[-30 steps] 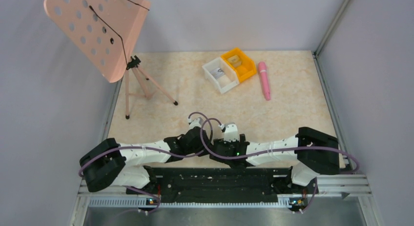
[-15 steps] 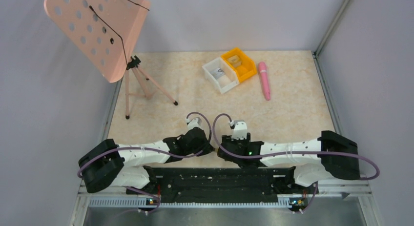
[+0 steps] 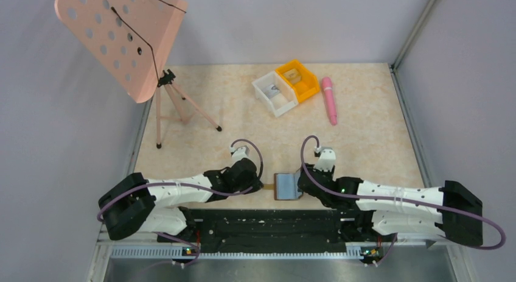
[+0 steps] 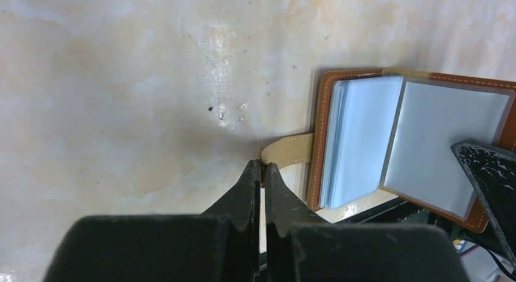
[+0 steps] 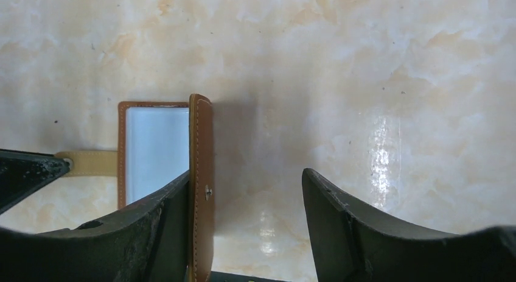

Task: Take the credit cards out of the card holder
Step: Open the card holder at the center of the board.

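The card holder [image 3: 286, 186] lies opened out on the table [image 3: 365, 136] at its near edge, between the two grippers. From the left wrist, its brown leather frames a stack of pale grey-blue leaves, the plastic sleeves [image 4: 359, 142], tucked in the half nearer the tan clasp tab [image 4: 289, 151]. A single pale leaf lies over the other half. From the right wrist, one brown cover stands upright, seen edge-on. The left gripper [image 4: 261, 167] has its fingers pressed together, tips right at the end of the tab; whether they pinch it I cannot tell. The right gripper [image 5: 246, 175] has its fingers spread apart. One finger rests against the upright cover and the other stands well clear over bare table, so nothing is clamped. Farther back sit a white bin [image 3: 274, 94] and an orange bin [image 3: 298, 80] side by side, touching, with a pink pen [image 3: 329, 99] just beside them. A pink perforated stand [image 3: 122, 38] is at the far left.
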